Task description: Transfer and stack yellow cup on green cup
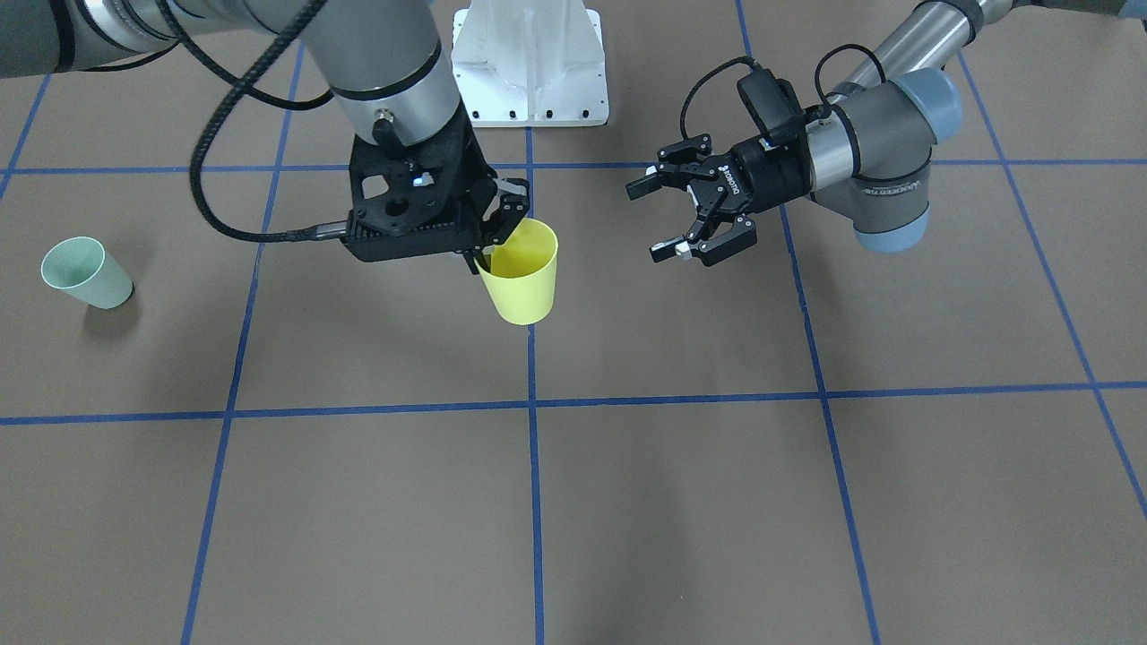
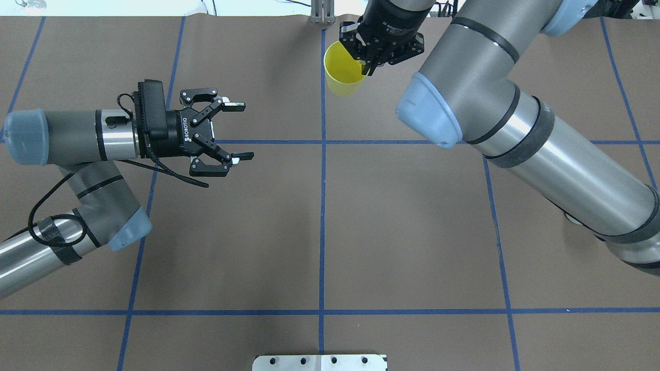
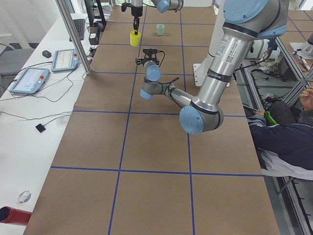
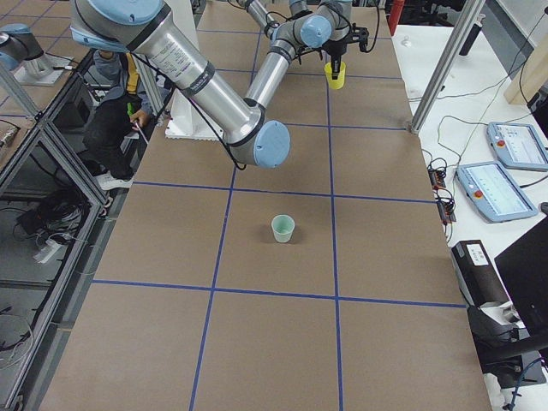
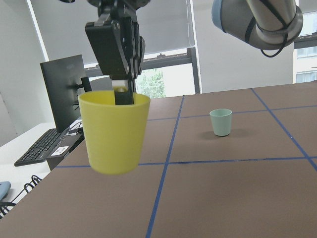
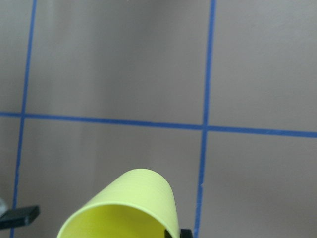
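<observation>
My right gripper [image 1: 488, 251] is shut on the rim of the yellow cup [image 1: 522, 273], one finger inside and one outside. The cup hangs upright well above the table near the centre line; it also shows in the overhead view [image 2: 341, 77], the left wrist view [image 5: 114, 131] and the right wrist view [image 6: 124, 208]. My left gripper [image 1: 652, 220] is open and empty, held level and pointing toward the yellow cup with a gap between them; it also shows in the overhead view [image 2: 242, 131]. The green cup [image 1: 87, 272] stands upright on the table far off on my right side, also in the left wrist view [image 5: 221, 122].
The white robot base plate [image 1: 529, 63] sits at the table's robot-side edge. A side bench with tablets [image 4: 499, 188] and a metal post [image 4: 445, 60] runs along the far edge. A seated person [image 3: 279, 132] is beside the table.
</observation>
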`<move>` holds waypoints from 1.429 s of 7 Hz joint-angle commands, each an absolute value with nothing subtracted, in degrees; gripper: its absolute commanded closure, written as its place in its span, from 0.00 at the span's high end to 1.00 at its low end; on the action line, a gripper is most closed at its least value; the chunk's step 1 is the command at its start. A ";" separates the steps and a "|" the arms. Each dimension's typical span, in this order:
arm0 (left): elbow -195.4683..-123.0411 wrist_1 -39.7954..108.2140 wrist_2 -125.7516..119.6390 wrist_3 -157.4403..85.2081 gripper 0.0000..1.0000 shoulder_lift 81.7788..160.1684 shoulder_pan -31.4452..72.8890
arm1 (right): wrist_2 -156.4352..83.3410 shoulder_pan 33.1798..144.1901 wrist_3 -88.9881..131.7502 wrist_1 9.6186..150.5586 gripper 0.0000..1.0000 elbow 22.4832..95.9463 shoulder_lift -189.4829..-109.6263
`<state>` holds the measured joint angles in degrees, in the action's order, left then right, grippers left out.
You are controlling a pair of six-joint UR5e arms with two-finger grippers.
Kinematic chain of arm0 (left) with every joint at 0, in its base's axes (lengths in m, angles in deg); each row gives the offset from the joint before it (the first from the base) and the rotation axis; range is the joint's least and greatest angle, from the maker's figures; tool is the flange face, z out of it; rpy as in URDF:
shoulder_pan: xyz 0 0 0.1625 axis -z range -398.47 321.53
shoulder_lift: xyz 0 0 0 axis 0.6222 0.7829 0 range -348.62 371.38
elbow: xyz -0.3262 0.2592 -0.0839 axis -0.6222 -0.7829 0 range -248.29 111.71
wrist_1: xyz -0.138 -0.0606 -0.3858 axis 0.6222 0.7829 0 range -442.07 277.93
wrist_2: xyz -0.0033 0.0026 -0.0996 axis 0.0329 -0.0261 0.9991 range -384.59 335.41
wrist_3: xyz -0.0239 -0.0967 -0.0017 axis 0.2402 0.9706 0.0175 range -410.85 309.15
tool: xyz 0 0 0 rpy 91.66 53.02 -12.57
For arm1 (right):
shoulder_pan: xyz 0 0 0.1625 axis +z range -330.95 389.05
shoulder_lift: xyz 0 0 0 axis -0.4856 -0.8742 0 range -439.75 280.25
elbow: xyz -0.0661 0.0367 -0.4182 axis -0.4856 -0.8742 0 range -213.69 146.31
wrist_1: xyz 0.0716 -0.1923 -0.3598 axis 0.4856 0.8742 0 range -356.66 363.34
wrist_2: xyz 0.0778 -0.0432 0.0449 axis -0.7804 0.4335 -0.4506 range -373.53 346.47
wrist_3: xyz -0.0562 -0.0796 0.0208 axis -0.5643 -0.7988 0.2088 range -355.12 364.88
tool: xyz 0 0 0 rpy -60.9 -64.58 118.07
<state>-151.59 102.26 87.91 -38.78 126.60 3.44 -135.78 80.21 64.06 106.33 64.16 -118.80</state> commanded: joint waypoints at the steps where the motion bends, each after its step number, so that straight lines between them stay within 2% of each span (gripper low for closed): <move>1: -154.13 91.14 83.19 -38.63 0.98 124.42 4.68 | -135.96 84.14 62.11 106.35 0.00 68.15 -124.28; 5: -174.15 44.26 83.34 -38.63 1.00 117.22 12.22 | -135.96 88.28 55.87 106.44 0.00 72.56 -132.37; 7: -177.78 31.80 84.73 -38.80 1.00 110.46 17.74 | -136.30 90.48 51.05 106.44 0.00 73.27 -135.54; 10: -181.21 3.97 96.86 -38.98 1.00 107.20 31.28 | -139.72 94.25 44.20 106.44 0.00 76.25 -141.25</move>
<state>-179.44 14.56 93.74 -38.86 109.15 26.83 -137.86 92.37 47.60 106.44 75.28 -138.98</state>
